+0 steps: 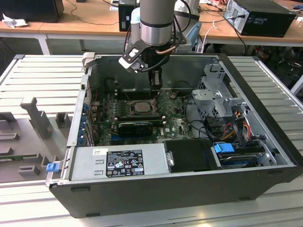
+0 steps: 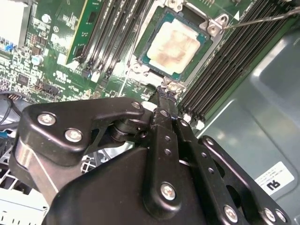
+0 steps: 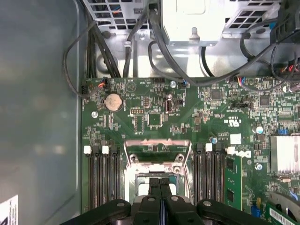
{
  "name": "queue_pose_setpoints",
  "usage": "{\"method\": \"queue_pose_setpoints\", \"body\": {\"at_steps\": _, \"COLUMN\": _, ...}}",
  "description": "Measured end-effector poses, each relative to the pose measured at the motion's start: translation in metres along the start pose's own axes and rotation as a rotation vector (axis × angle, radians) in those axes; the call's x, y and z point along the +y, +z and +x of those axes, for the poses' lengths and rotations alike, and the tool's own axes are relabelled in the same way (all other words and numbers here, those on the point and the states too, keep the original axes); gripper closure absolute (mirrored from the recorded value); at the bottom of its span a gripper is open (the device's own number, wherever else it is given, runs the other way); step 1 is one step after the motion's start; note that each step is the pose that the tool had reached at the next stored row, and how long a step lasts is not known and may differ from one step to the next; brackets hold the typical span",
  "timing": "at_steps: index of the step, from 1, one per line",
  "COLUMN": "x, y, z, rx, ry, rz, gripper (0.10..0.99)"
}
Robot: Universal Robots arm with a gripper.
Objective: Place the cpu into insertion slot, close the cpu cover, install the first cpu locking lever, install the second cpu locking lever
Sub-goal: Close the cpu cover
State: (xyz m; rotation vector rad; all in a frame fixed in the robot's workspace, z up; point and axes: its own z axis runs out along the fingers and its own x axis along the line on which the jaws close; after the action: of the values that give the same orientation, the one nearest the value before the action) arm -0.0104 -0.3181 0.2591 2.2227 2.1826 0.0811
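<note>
The cpu, a pale silver-beige square, lies in the insertion slot on the green board. The grey cpu cover stands open at one end of the socket; its pale end also shows in the first wrist view. My gripper is shut, fingers pressed together with nothing visible between them. Its tips hover a little above the socket. In the exterior view the gripper hangs over the socket's far right corner. A thin wire lever slants away from one socket corner.
Black memory slots flank the socket on both sides. A long black card lies nearer the case front, and a power supply lies in front of it. Drive cage and cables fill the exterior view's right. The case wall is close.
</note>
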Motion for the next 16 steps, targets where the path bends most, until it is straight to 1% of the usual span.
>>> {"method": "queue_pose_setpoints", "body": {"at_steps": 5, "x": 0.0003, "y": -0.0028, "z": 0.0006, "rx": 0.0001, "ry": 0.0, "rz": 0.0, "gripper": 0.98}}
{"method": "queue_pose_setpoints", "body": {"at_steps": 12, "x": 0.006, "y": -0.0026, "z": 0.0009, "rx": -0.0001, "ry": 0.0, "rz": 0.001, "gripper": 0.98}}
{"method": "queue_pose_setpoints", "body": {"at_steps": 16, "x": 0.0104, "y": -0.0024, "z": 0.0013, "rx": -0.0001, "ry": 0.0, "rz": 0.001, "gripper": 0.98}}
